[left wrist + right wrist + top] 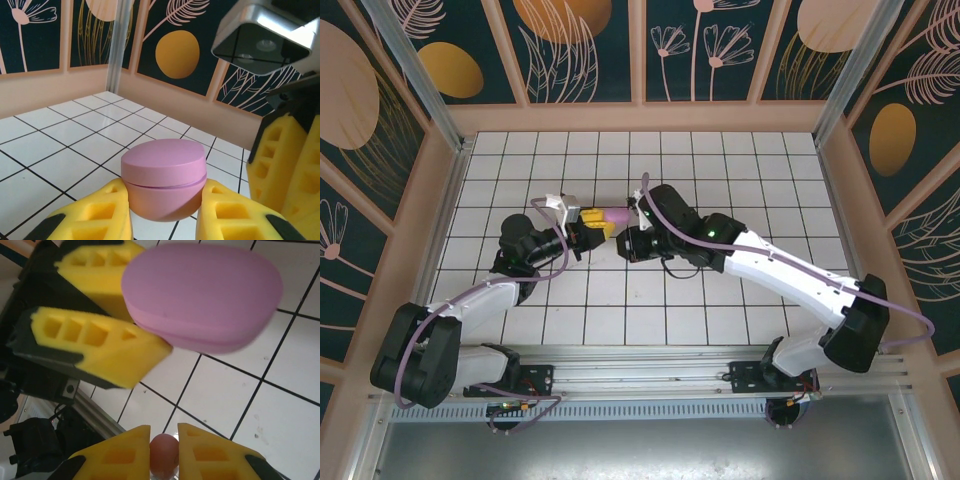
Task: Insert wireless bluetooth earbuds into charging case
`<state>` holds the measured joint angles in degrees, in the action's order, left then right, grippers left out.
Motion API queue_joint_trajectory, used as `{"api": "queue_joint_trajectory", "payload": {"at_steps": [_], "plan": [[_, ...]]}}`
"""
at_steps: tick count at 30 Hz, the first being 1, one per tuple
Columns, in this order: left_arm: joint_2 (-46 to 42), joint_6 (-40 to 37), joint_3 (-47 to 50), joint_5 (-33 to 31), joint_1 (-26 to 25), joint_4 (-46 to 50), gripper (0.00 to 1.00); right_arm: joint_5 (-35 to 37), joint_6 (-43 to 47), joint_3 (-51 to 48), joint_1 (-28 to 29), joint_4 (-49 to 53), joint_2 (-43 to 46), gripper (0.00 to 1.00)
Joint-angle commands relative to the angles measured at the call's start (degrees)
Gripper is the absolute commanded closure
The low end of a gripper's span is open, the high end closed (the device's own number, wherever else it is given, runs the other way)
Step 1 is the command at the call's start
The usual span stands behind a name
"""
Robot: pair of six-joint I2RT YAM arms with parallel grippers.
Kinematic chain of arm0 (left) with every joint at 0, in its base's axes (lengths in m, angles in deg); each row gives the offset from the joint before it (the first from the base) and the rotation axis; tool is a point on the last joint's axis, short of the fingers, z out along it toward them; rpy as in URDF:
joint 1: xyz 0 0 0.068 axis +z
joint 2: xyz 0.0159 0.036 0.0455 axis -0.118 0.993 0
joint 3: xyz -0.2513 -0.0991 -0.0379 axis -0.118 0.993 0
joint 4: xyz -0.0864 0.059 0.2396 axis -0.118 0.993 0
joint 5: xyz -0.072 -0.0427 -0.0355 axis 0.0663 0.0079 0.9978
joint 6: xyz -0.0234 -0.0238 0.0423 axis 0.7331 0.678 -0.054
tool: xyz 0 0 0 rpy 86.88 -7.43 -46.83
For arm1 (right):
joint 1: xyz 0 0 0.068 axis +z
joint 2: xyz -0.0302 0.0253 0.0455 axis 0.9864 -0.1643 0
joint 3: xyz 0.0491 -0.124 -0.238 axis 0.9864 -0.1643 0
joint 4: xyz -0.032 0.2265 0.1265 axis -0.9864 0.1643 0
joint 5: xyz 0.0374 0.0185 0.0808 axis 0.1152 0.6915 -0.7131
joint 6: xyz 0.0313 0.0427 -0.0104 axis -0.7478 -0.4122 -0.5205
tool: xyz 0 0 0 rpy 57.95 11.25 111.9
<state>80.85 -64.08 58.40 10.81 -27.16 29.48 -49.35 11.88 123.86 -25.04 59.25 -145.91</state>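
- The left gripper (pixel 165 200) is clenched on the rounded pink plastic charging case (pixel 164 175). Its yellow ribbed fingers (pixel 100 215) press the case's lower half from both sides.
- The case sits between those fingers, held off the tiles, with the lid closed and a thin seam around its middle.
- The right gripper (pixel 164 437) grasps a small round pinkish-brown earbud (pixel 164 454), pinched between its own yellow fingertips.
- From the right gripper, the case hangs just ahead and above, close but apart from the earbud.
- From the left gripper, the right gripper's yellow fingers stand just to the right of the case, with the grey-housed right wrist camera (pixel 262 35) above them.
- Under both tools lies the white tiled tabletop (pixel 60 165) with dark grid lines; it is glossy and reflects some light.
- Around the table stand peach-framed wall panels (pixel 580 50), dark teal with pale botanical line drawings and gold ovals.
- A slanted aluminium post (pixel 117 45) rises at the far corner beyond the left gripper.
- An aluminium rail (pixel 640 380) carries both arm bases at the near edge.
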Motion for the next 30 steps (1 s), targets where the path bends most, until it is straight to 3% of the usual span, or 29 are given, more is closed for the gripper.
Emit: {"api": "queue_joint_trajectory", "payload": {"at_steps": [1, 14, 30], "plan": [[0.35, -0.07, -1.71, 2.2, -0.5, -0.69, 1.0, 2.11, 2.28, 3.32, -0.19, 1.42, -0.51, 0.84], [-0.88, -0.78, -1.56, 3.41, -1.59, 0.71, 1.0, 0.85, 2.86, 4.04, -6.96, 0.28, -1.09, 0.84], [-1.33, -1.44, -1.94, 4.54, -2.27, 0.53, 1.0, 3.52, 6.36, 6.21, -7.87, 3.12, -3.23, 0.84]]}}
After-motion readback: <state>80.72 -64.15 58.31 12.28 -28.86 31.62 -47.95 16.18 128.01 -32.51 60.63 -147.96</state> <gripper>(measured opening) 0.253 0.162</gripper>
